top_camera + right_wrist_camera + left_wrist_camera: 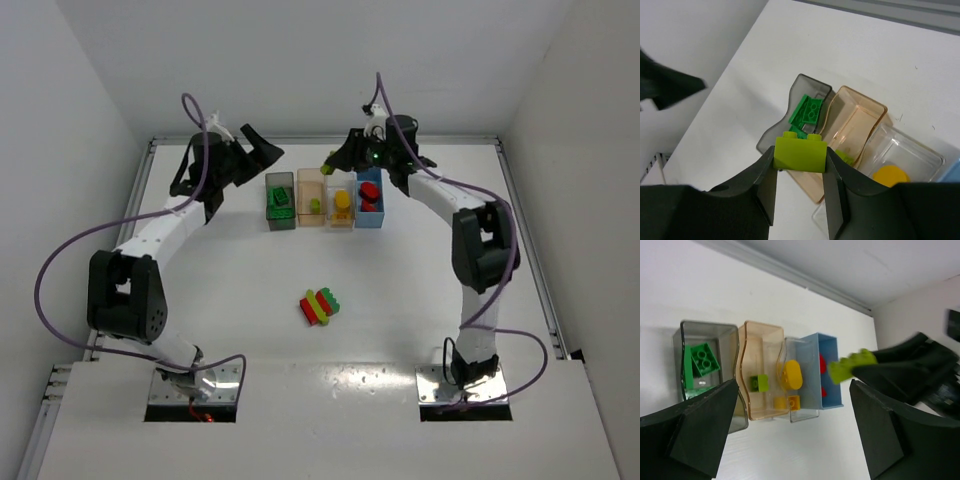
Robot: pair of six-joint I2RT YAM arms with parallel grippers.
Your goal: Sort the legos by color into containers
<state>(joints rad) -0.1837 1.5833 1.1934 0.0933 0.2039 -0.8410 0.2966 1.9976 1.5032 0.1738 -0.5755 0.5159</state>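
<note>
Right wrist view: a lime green brick point(800, 152) sits clamped in the right claw point(800, 169), up in the air over the dark grey bin point(771, 135) and tan bin point(867, 102). Across the row, dark green bricks point(704, 357) lie in grey, a lime piece point(759, 383) in tan, yellow pieces point(791, 374) in the clear bin point(805, 415), red pieces point(823, 362) in the blue bin point(832, 370). A mixed stack point(321, 306) lies mid-counter point(400, 290). The left claw point(238, 168) is spread wide, holding nothing, near the grey bin.

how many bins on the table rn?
4, one row at the far side, left to right: dark grey bin, tan bin, clear bin, blue bin. None looks hidden.
</note>
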